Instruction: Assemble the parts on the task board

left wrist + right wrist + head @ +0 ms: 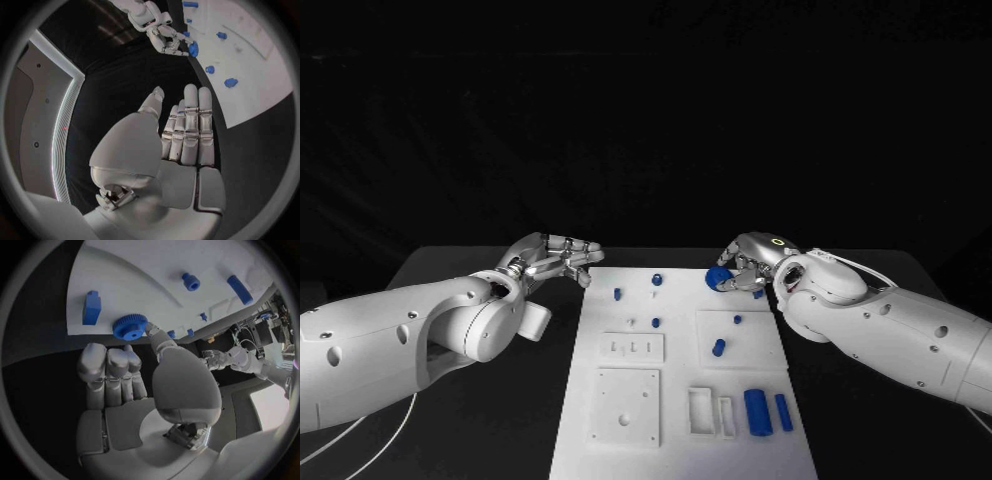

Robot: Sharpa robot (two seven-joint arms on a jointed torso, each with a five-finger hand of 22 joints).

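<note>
Blue gear (130, 326) | pinched at right hand (750, 262) fingertips | left hand (557, 258) empty, fingers straight

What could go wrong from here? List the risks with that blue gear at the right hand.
1. The right hand meets the blue gear only at its fingertips, near the far right edge of the task board, so the gear could slip off onto the black table.
2. A small blue part stands close beside the gear and could get knocked.
3. The left hand, open beside the board, is not steadying it.
</note>
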